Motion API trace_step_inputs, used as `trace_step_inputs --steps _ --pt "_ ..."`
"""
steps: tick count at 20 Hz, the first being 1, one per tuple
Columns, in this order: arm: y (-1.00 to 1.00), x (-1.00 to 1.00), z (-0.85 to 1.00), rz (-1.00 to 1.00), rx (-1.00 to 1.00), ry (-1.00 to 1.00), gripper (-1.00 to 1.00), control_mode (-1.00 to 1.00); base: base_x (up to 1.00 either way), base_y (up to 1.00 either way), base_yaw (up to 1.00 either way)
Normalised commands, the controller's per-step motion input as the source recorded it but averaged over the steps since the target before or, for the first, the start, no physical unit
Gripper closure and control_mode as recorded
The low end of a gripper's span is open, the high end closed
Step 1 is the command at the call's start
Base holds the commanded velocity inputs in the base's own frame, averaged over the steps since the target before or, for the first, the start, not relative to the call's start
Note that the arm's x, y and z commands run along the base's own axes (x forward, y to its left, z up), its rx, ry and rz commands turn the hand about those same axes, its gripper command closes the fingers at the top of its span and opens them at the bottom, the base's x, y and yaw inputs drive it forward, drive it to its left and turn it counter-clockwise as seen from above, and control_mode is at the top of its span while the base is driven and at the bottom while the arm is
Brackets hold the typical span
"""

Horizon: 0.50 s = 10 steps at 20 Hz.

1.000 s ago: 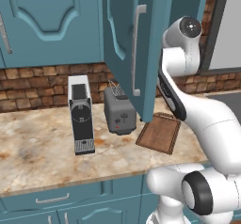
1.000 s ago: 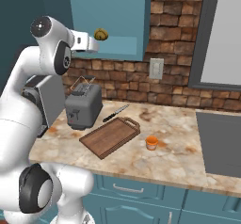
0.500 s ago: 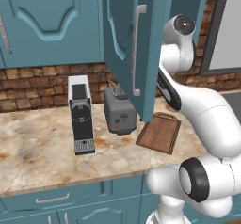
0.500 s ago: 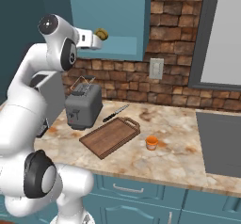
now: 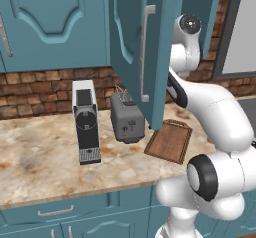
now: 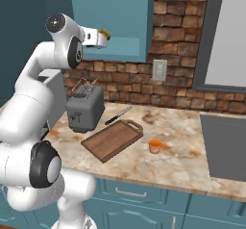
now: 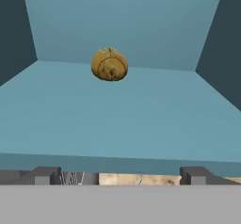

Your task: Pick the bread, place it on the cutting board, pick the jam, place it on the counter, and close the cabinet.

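- The white arm rises from the base, bends at a dark elbow joint and reaches up and forward at about shoulder height.
- In the left base view, the upper arm curves up to a wrist joint with a dark round cap.
- The hand points roughly level, away from the base.
- The gripper has its jaws spread wide, with nothing between them.
- The two dark fingertips stand well apart at the bottom of the hand view.
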Motion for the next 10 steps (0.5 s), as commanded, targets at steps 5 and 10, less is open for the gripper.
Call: trace_step_inputs --steps 5,10 --pt "0.0 0.29 0.0 0.0 0.0 0.0 -1.0 -1.0 0.0 0.0 0.0" --pt "0.0 0.25 0.0 0.0 0.0 0.0 -1.0 -1.0 0.0 0.0 0.0"
